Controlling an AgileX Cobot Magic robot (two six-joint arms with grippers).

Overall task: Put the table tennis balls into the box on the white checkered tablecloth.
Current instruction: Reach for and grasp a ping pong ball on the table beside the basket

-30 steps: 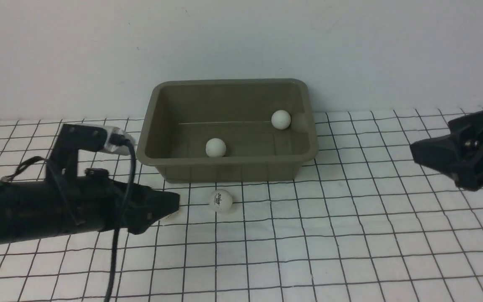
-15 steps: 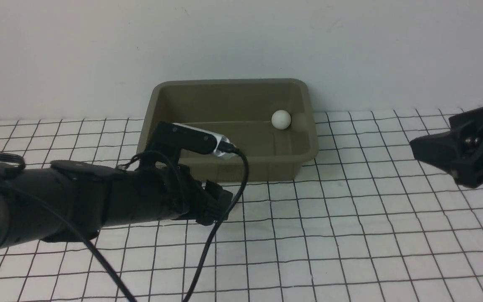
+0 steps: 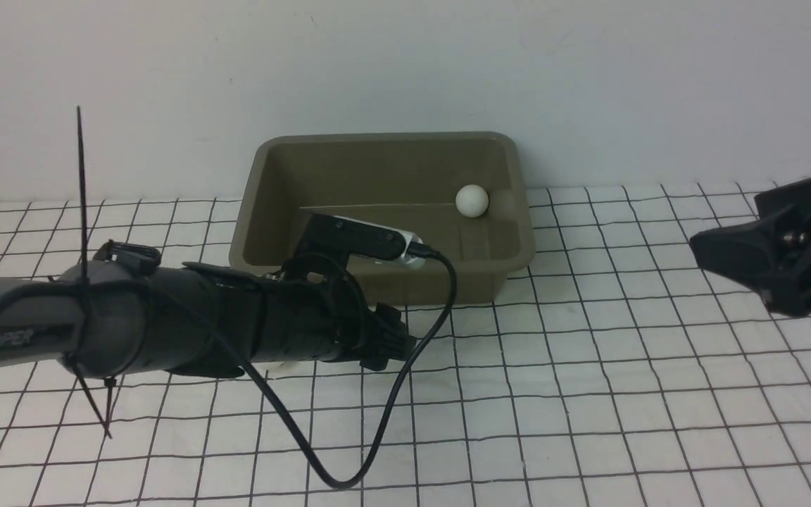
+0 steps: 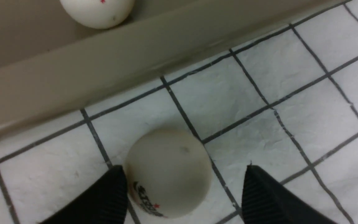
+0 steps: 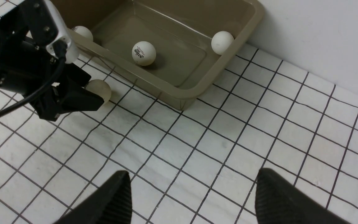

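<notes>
**Front view:** robot-side camera, set high and well back, facing forward over the white checkered tablecloth (image 3: 588, 394) to the wall (image 3: 405, 70). **Left wrist view:** very near, angled down at 1 ball (image 4: 168, 171) near the box (image 4: 73, 81). **Right wrist view:** farther, oblique. All 3 share the box's front rim.

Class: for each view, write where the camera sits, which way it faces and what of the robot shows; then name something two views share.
Front: between the arms, facing forward over the cloth to the box and wall; left arm and right pincer show.
Left wrist: on the left arm, looking down at a ball beside the box; open left pincer's fingertips show.
Right wrist: on the right arm, facing the box and left arm; its own fingertips show.
Shared: both wrist views show that ball.
</notes>
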